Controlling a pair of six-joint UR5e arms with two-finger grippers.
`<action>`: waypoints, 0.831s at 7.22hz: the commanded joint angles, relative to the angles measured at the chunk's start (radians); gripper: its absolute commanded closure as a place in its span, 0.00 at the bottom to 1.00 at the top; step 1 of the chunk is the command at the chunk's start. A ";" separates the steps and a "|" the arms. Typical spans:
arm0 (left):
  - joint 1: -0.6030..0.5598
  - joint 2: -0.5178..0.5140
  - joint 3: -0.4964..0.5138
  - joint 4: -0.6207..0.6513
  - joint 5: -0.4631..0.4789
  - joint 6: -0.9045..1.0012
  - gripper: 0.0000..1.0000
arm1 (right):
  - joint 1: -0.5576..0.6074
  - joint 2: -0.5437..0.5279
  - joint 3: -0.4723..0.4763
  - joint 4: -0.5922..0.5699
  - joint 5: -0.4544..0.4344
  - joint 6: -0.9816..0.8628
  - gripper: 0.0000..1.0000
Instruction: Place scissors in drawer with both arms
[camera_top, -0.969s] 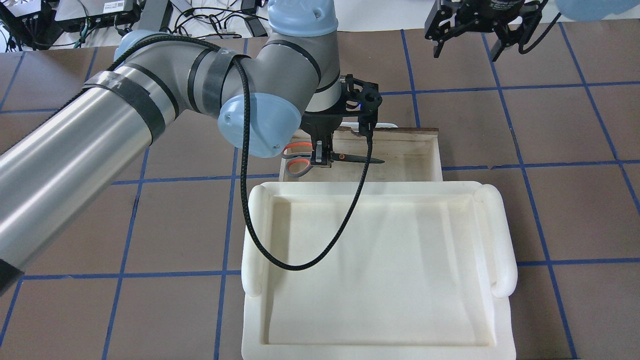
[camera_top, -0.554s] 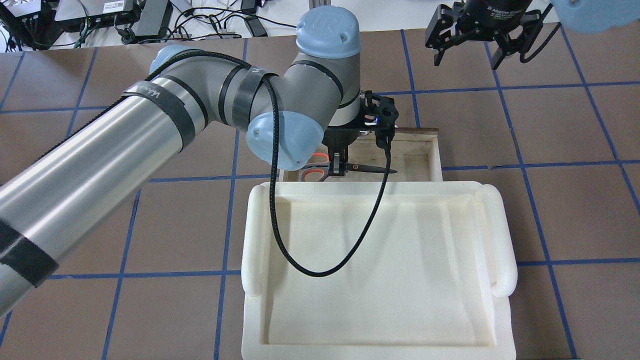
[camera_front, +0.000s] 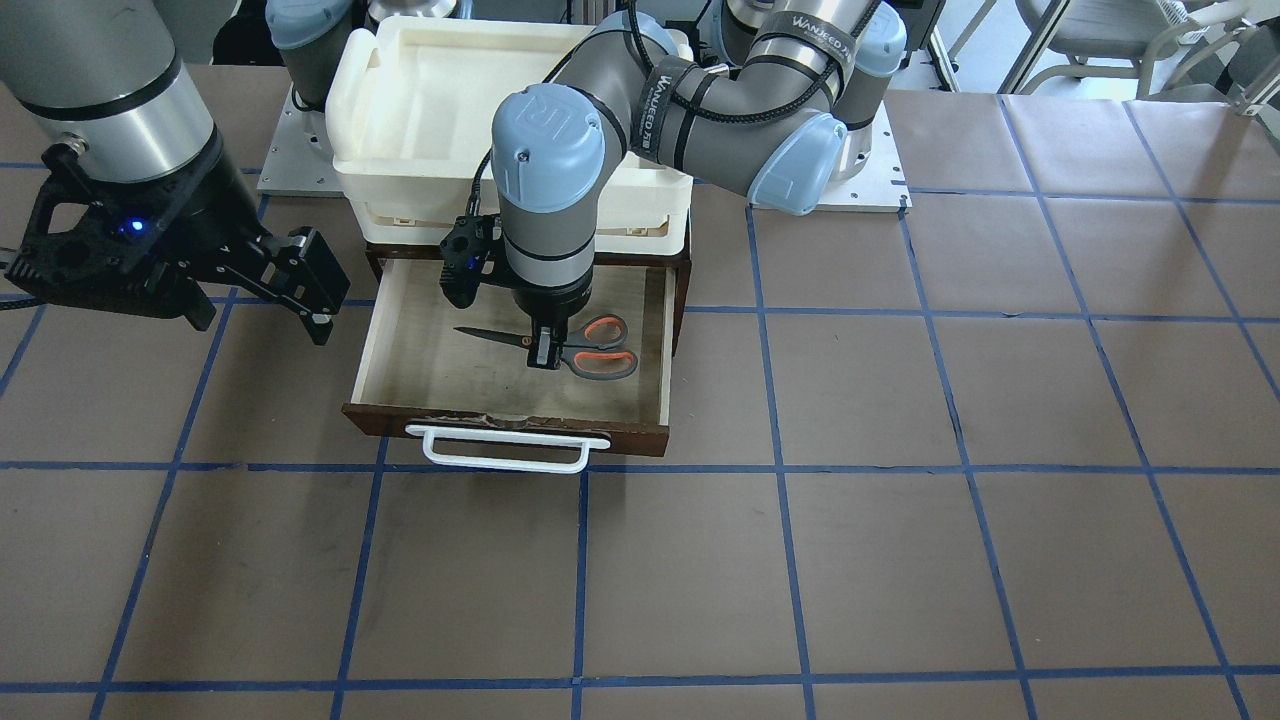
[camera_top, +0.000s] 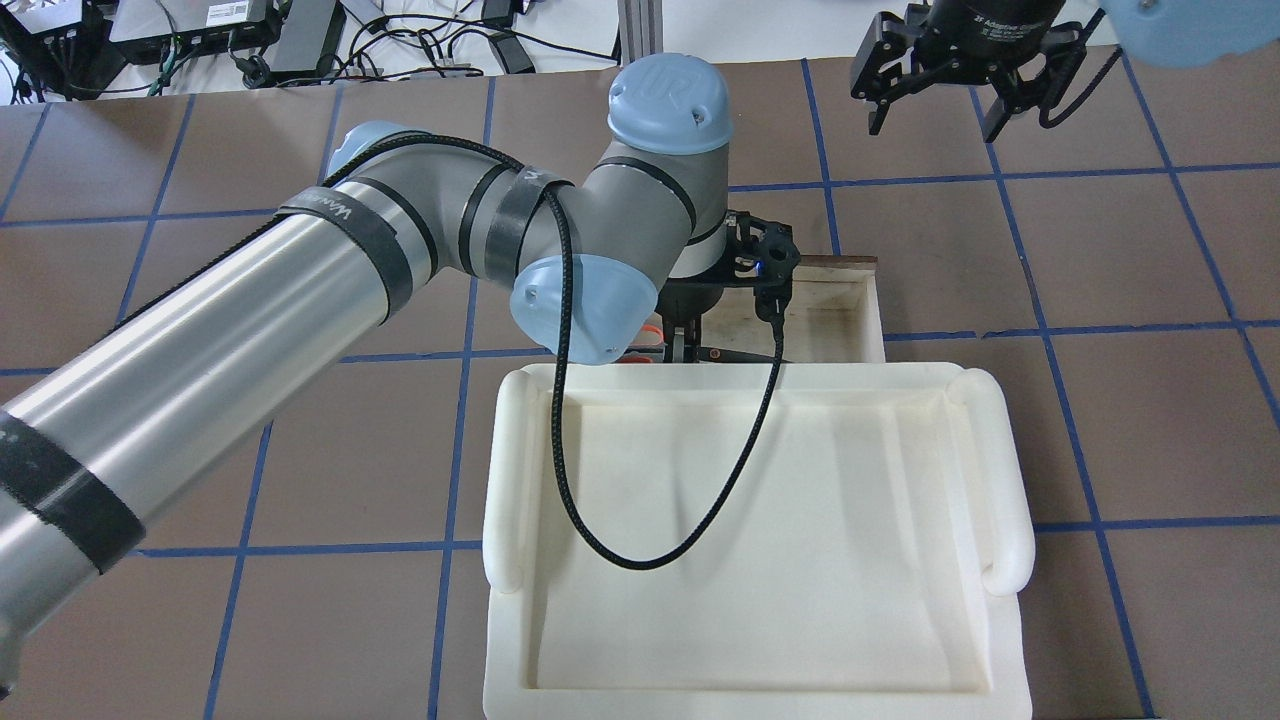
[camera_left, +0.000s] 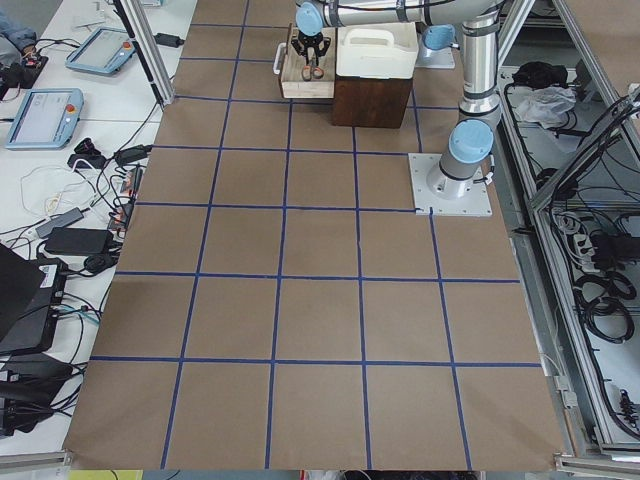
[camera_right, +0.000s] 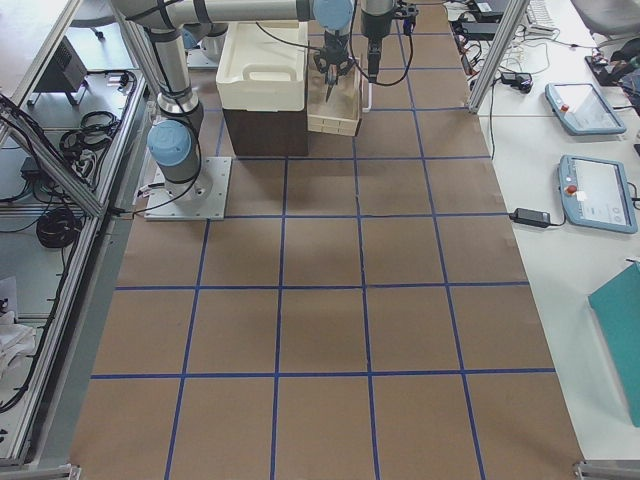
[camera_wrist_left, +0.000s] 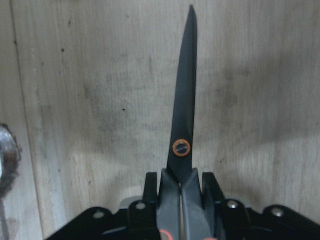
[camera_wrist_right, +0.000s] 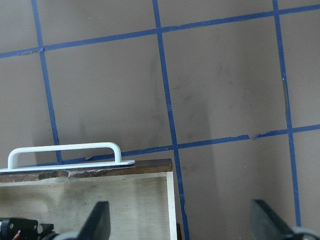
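Note:
The scissors, grey handles lined orange-red and dark blades, are inside the open drawer. They lie level, low over its pale wooden floor. My left gripper is shut on them just behind the pivot. The left wrist view shows the blades closed and pointing away from the fingers. In the overhead view only parts of the blades and handles show past the arm. My right gripper is open and empty, hovering beside the drawer; its view shows the white handle.
The cream-white foam tray sits on top of the brown cabinet above the drawer and hides the drawer's rear part from overhead. The brown table bears a grid of blue tape. The left arm's black cable hangs over the tray.
My left gripper has carried the scissors rightward and toward the robot inside the drawer, closer to the tray's edge. The right gripper has hardly moved.

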 joint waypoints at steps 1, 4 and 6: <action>-0.001 -0.001 -0.025 0.017 -0.001 -0.001 1.00 | 0.002 0.000 0.000 0.001 0.001 0.000 0.00; -0.001 -0.004 -0.028 0.021 -0.003 -0.010 0.43 | 0.000 0.000 0.002 0.001 0.004 0.000 0.00; -0.001 -0.004 -0.026 0.026 -0.029 -0.012 0.26 | 0.002 -0.008 0.002 0.001 0.003 0.000 0.00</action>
